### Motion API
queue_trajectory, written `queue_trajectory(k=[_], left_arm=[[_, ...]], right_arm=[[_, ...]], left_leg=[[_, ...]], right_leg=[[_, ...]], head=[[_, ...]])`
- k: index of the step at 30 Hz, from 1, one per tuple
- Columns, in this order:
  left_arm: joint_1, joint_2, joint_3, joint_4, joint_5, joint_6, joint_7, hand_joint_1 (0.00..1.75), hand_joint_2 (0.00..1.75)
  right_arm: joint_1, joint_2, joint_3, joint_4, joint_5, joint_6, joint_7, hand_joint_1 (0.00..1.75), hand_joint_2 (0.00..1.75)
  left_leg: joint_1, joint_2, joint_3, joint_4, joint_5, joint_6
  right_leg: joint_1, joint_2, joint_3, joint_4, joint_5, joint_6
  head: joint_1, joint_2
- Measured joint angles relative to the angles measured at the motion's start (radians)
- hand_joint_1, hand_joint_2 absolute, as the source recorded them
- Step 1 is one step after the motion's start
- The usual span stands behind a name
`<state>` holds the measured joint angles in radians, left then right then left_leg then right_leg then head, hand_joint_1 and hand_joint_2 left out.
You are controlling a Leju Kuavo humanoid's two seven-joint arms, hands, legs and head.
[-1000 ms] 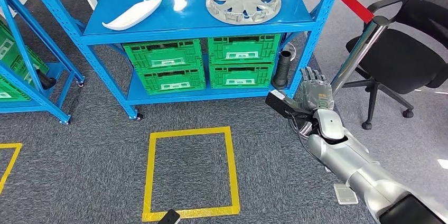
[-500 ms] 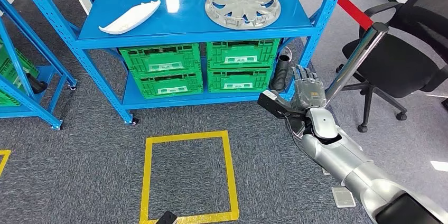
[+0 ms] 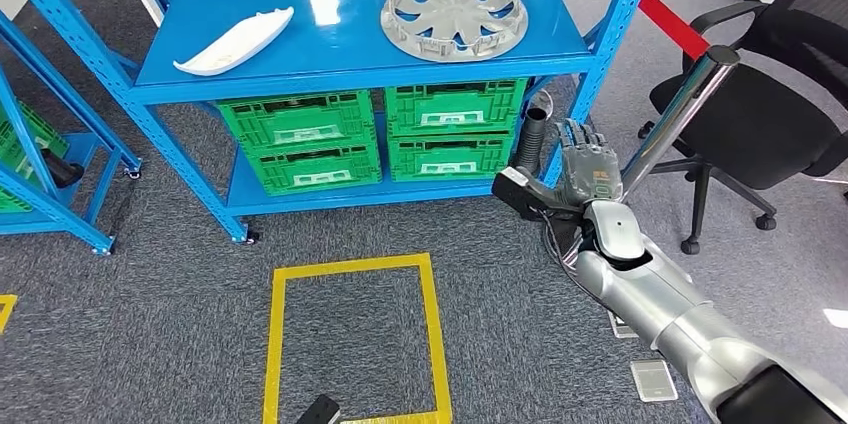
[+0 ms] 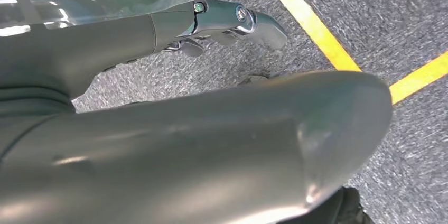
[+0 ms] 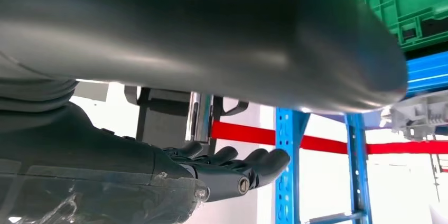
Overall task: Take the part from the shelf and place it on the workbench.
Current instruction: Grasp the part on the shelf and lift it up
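Right hand [image 3: 586, 169]: matt dark grey plastic fingers, glossy silver metal forearm behind it. Up and left of it, blue shelf [image 3: 350, 39]: glossy painted metal with glare. On it, hubcap [image 3: 452, 6] in matt grey plastic, white part [image 3: 233, 41] smooth and glossy. Just left of the hand, green crates [image 3: 372, 134] in ribbed plastic. Below it, carpet [image 3: 150, 304]: rough grey weave.

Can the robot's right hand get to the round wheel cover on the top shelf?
Probably yes. The right hand is open and raised beside the shelf post, and the wheel cover lies uncovered near that end of the top shelf.
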<state>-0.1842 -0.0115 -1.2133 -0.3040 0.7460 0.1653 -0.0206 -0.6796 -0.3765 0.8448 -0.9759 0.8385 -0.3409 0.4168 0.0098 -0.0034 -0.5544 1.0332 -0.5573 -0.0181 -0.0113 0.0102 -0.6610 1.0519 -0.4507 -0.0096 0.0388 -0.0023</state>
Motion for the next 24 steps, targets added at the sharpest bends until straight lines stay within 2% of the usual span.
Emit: queue_trajectory(k=[2,4,5,6,7,9,10,11,14,16,18,20,21,22,24], left_arm=[[-0.003,0.0,0.002,0.0,0.0,0.0,0.0,0.0,0.0],[-0.005,0.0,0.003,0.0,0.0,0.0,0.0,0.0,0.0],[-0.004,0.0,0.004,0.0,0.0,0.0,0.001,0.0,0.0],[-0.003,0.0,0.004,0.0,0.0,0.0,0.002,0.0,0.0],[-0.001,0.0,0.005,0.0,0.0,0.0,0.002,0.0,0.0],[0.0,0.0,0.006,0.0,-0.001,0.0,0.002,0.0,0.0],[0.0,0.0,0.006,0.0,-0.001,0.0,0.002,0.0,0.0],[0.0,0.0,0.006,0.0,-0.001,0.0,0.002,0.0,0.0],[0.001,0.0,0.007,0.0,-0.001,0.0,0.001,0.0,0.0],[0.001,0.0,0.007,0.0,-0.002,0.0,0.0,0.0,0.0],[0.002,-0.001,0.007,0.0,-0.002,0.0,0.0,0.0,0.0],[0.005,-0.001,0.007,0.0,-0.002,0.0,0.0,0.0,0.0],[0.007,-0.001,0.007,0.0,-0.002,0.0,0.0,0.0,0.0],[0.008,-0.001,0.007,0.0,-0.003,0.0,-0.001,0.0,0.0],[0.01,-0.002,0.007,0.0,-0.003,0.0,-0.001,0.0,0.0]], right_arm=[[-0.004,0.0,0.0,-0.003,0.0,0.0,0.0,0.0,0.0],[-0.005,0.0,0.001,-0.004,0.0,0.0,-0.001,0.0,0.0],[-0.005,0.0,0.002,-0.004,0.0,0.0,-0.002,0.0,0.0],[-0.004,0.0,0.003,-0.004,0.0,0.0,-0.004,0.0,0.0],[-0.003,0.0,0.003,-0.004,0.0,0.0,-0.006,0.0,0.0],[-0.003,0.001,0.004,-0.004,0.0,0.0,-0.01,0.0,0.0],[-0.005,0.001,0.005,-0.003,0.0,0.0,-0.012,0.0,0.0],[-0.006,0.001,0.005,-0.003,0.0,0.0,-0.013,0.0,0.0],[-0.007,0.001,0.006,-0.002,0.0,0.001,-0.016,0.0,0.0],[-0.007,0.001,0.006,-0.002,0.0,0.002,-0.017,0.0,0.0],[-0.006,0.001,0.007,-0.002,0.0,0.003,-0.017,0.0,0.0],[0.002,0.001,0.009,-0.002,0.0,0.007,-0.016,0.0,0.0],[0.007,0.001,0.009,-0.002,0.0,0.009,-0.015,0.0,0.0],[0.01,0.001,0.01,-0.002,0.0,0.011,-0.013,0.0,0.0],[0.011,0.001,0.01,-0.003,0.0,0.013,-0.01,0.0,0.0]], left_leg=[[0.0,0.0,-0.021,0.053,-0.028,-0.007],[0.0,0.0,-0.086,0.171,-0.066,-0.01],[0.0,0.0,-0.121,0.222,-0.073,-0.012],[0.0,0.0,-0.146,0.247,-0.064,-0.012],[0.0,0.0,-0.153,0.238,-0.035,-0.012],[0.0,0.0,-0.126,0.14,0.052,-0.006],[-0.001,-0.001,-0.107,0.088,0.084,-0.002],[-0.003,-0.002,-0.091,0.05,0.095,0.003],[-0.005,-0.002,-0.073,0.01,0.074,0.02],[-0.001,-0.002,-0.067,0.001,0.07,0.031],[0.0,-0.003,-0.06,-0.003,0.066,0.041],[-0.002,-0.003,-0.052,-0.003,0.057,0.047],[-0.003,-0.003,-0.045,-0.002,0.052,0.048],[-0.004,-0.003,-0.037,-0.002,0.046,0.047],[-0.004,-0.003,-0.018,-0.002,0.032,0.044]], right_leg=[[-0.004,-0.001,0.019,-0.012,-0.004,-0.009],[-0.004,-0.002,0.033,-0.017,-0.011,-0.014],[-0.003,-0.002,0.038,-0.017,-0.015,-0.015],[-0.003,-0.002,0.043,-0.017,-0.02,-0.015],[-0.003,0.0,0.05,-0.017,-0.025,-0.014],[-0.004,0.002,0.066,-0.017,-0.037,-0.008],[-0.003,0.004,0.072,-0.016,-0.043,-0.004],[-0.002,0.005,0.074,-0.016,-0.046,0.001],[-0.002,0.005,0.067,-0.017,-0.05,0.019],[-0.003,0.0,0.053,0.009,-0.064,0.03],[-0.003,-0.004,0.001,0.106,-0.099,0.035],[-0.003,-0.004,-0.077,0.227,-0.126,0.037],[-0.003,-0.004,-0.101,0.253,-0.117,0.037],[-0.003,-0.004,-0.108,0.243,-0.09,0.036],[0.0,-0.005,-0.074,0.134,-0.006,0.029]], head=[[-0.005,0.0],[-0.01,0.0],[-0.01,0.0],[-0.011,0.0],[-0.011,0.0],[-0.012,0.0],[-0.012,0.0],[-0.012,0.0],[-0.012,0.0],[-0.01,0.0],[-0.007,0.0],[-0.005,0.0],[-0.005,0.0],[-0.004,0.0],[-0.003,0.0]])
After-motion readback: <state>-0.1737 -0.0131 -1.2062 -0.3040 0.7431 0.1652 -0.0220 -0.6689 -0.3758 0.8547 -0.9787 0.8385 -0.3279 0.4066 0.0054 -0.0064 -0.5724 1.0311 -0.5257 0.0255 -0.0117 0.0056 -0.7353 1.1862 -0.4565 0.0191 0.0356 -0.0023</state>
